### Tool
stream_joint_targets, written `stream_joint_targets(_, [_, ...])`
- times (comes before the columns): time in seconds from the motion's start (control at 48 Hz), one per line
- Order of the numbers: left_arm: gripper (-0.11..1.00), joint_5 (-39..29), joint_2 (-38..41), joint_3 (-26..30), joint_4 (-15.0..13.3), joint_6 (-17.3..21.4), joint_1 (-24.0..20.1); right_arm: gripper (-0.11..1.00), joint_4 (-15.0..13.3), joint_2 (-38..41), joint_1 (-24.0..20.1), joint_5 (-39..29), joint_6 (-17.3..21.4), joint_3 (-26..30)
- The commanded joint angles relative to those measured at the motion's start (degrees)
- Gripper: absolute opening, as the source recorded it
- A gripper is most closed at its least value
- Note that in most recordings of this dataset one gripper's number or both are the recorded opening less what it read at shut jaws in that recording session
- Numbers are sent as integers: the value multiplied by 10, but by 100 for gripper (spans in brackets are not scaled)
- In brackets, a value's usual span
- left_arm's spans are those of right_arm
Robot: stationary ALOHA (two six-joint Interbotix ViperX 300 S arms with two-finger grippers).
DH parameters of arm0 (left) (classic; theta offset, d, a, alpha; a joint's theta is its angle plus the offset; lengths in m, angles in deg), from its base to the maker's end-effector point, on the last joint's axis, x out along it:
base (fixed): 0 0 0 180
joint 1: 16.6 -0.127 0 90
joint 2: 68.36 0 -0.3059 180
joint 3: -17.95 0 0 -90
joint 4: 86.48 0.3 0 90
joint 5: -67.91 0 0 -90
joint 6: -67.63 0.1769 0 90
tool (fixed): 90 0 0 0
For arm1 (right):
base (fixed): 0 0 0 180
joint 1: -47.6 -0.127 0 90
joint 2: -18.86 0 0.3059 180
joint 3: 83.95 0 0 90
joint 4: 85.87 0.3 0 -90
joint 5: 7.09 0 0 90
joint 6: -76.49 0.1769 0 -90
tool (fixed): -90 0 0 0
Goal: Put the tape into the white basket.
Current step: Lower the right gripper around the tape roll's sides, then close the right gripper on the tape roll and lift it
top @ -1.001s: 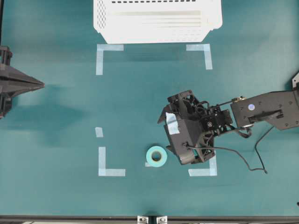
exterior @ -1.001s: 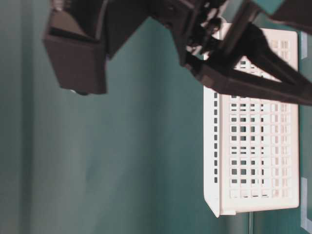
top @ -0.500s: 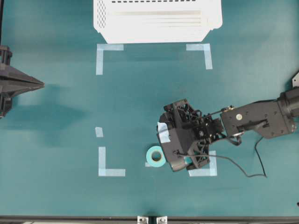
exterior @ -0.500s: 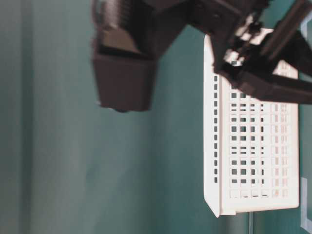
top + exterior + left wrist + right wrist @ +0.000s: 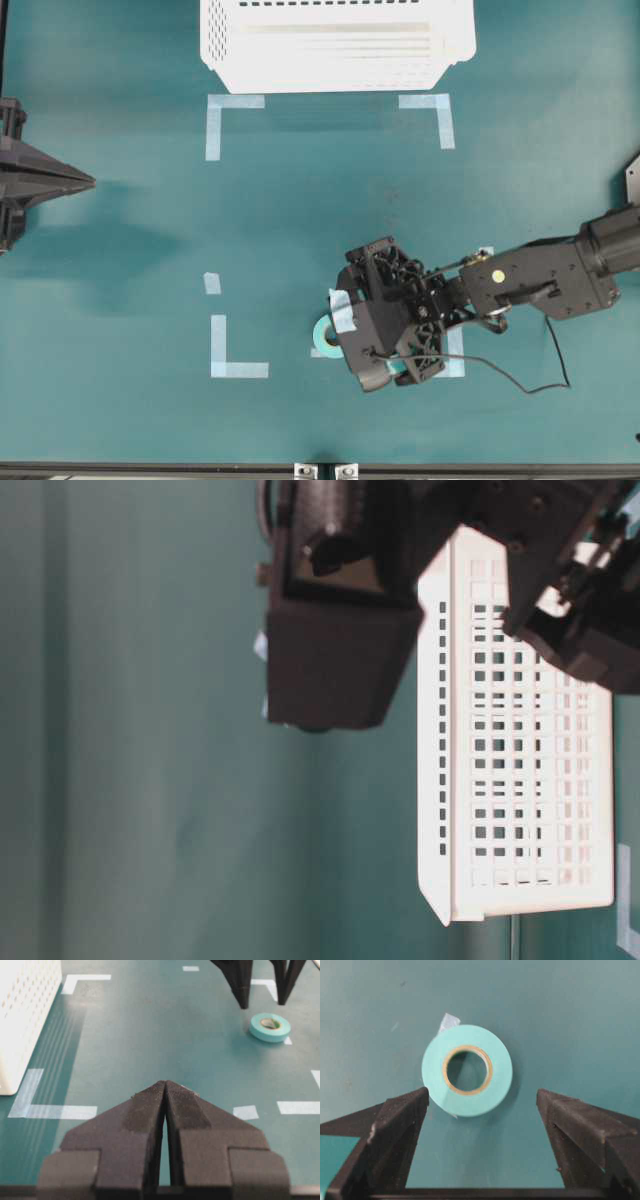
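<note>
Mint-green tape [image 5: 467,1070] flat beneath the wide-spread right claw [image 5: 482,1105] (left claw [image 5: 165,1091] pinched closed).

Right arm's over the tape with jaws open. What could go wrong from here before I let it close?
1. The tape lies nearer the left finger of the open right gripper; closing could nudge it sideways rather than grip it.
2. It lies flat on the table, so the fingertips may scrape the surface.
3. The white basket is far across the table; a weak grip may drop the roll.

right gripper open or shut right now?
Open. In the right wrist view the right gripper has its fingers spread wide, with the tape lying flat ahead, untouched.
</note>
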Motion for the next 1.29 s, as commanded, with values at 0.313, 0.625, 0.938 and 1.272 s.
stream_joint_targets(0.313, [-11, 3, 5, 7, -1, -1, 2, 99, -1, -2, -4, 3, 33, 18])
stream_joint_targets(0.625, [-11, 4, 5, 7, -1, -1, 2, 99, -1, 24, -4, 3, 35, 28])
stream_joint_targets(0.938, [-11, 3, 5, 7, -1, -1, 3, 99, -1, 33, -4, 4, 36, 33])
stream_joint_targets(1.272, [-11, 4, 5, 7, -1, -1, 3, 99, -1, 47, -4, 3, 40, 38])
